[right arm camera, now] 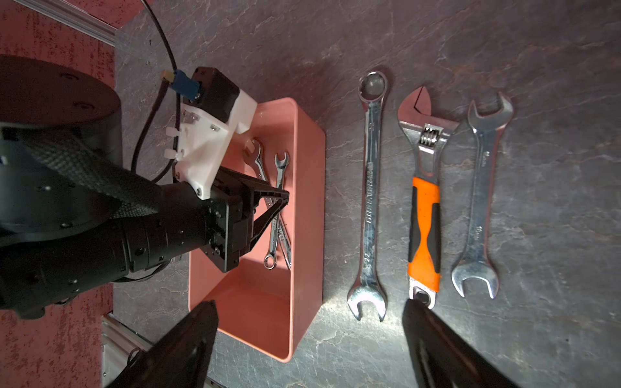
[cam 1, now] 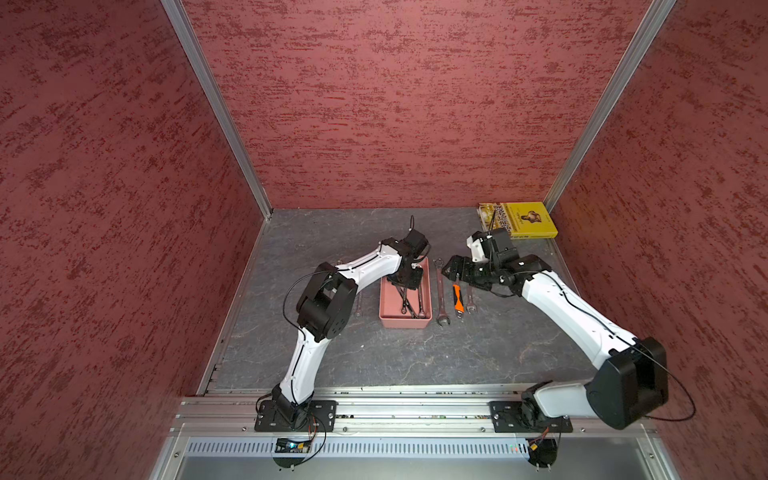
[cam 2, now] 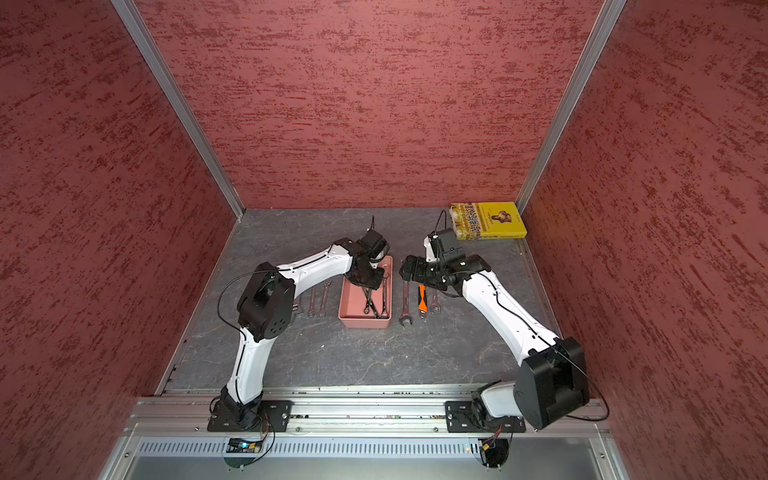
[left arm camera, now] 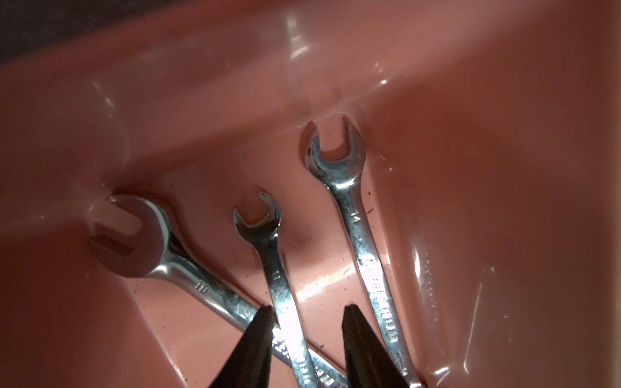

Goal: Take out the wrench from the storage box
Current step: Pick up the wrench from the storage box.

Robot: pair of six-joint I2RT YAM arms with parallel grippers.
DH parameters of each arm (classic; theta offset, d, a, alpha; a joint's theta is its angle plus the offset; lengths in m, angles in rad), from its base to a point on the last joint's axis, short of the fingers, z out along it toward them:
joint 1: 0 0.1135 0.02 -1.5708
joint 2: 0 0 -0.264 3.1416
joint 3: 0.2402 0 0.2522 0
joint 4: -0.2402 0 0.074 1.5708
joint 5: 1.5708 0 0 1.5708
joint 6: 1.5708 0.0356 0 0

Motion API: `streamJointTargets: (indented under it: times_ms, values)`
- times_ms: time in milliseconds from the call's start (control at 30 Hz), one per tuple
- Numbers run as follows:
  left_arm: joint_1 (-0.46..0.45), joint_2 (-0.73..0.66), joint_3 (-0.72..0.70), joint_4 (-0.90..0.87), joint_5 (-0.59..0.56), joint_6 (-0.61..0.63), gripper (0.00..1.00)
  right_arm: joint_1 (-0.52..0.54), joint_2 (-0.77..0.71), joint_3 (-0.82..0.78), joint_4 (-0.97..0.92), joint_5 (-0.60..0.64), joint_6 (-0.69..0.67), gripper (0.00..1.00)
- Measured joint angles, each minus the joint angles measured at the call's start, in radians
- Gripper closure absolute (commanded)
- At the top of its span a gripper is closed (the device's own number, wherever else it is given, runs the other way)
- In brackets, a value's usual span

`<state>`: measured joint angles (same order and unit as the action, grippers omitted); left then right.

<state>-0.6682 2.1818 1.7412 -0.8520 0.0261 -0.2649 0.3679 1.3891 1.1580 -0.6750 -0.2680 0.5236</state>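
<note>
In both top views the left arm covers the far end of the storage box (cam 1: pixel 405 321) and the tips of the left gripper (left arm camera: pixel 307 307) inside it. In the left wrist view the boxed wrenches (left arm camera: pixel 356 215) run off the picture's edge. Left of the box, table wrenches (cam 2: pixel 323 297) lie partly under the elbow.

Dim, warm reddish light; white glare streaks the glossy salmon-pink plastic storage box (left arm camera: pixel 302 50), whose near walls blur out of focus.
</note>
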Motion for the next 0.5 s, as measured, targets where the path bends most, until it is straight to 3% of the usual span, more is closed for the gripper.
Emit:
streamJointTargets:
  times_ms: [500]
  values:
    - [-0.004,0.082,0.081,-0.022,-0.054,0.000,0.68,-0.033,0.000,-0.001,-0.002,-0.007,-0.008,0.07]
